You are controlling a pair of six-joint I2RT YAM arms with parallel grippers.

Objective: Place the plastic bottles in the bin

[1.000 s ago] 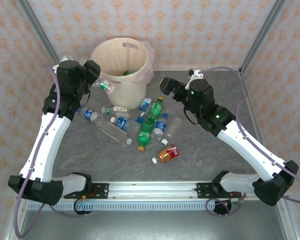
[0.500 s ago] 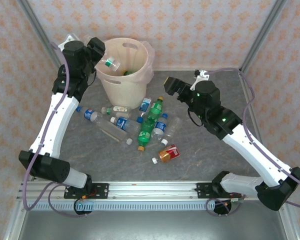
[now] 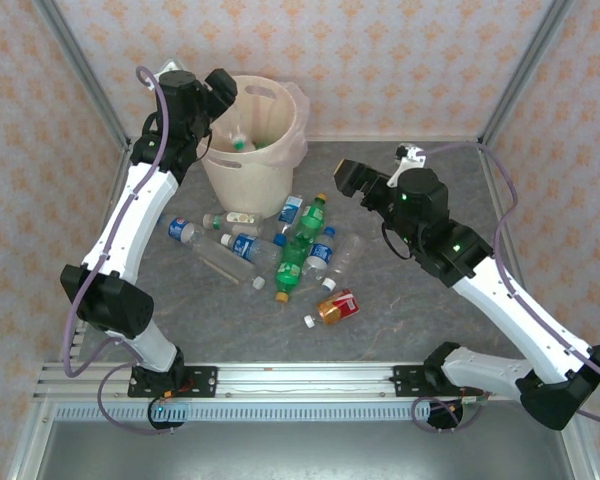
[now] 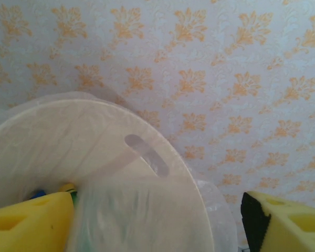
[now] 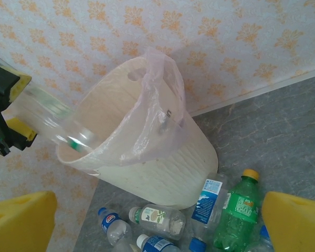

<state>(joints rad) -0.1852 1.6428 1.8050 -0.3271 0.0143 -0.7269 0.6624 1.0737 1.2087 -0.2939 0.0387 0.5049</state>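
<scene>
The left hand (image 3: 218,100) hangs over the near-left rim of the bin (image 3: 255,180). Its fingers (image 4: 26,220) are spread wider than the clear bottle (image 5: 55,122) between them. From the left wrist the bottle is a blur, close beside one finger and clear of the other. From the right wrist it slants down out of that hand, its green-ringed end lowest and already inside the bin's mouth. A thin liner bag (image 5: 157,100) drapes over the bin's rim and bunches on the side toward the right arm.

The right hand (image 3: 342,180) hovers to the right of the bin, above the tabletop (image 3: 210,320). Its fingers are wide apart with nothing between them, and it points toward the bin.

The other bottles (image 3: 245,246) lie on the tabletop in a loose pile just in front of the bin. Two green ones (image 3: 310,222) with yellow caps lie near the middle of it, with blue-labelled clear ones around them. Some of these lie close to the bin's foot. A red-orange bottle (image 3: 337,307) lies farthest from the bin.
</scene>
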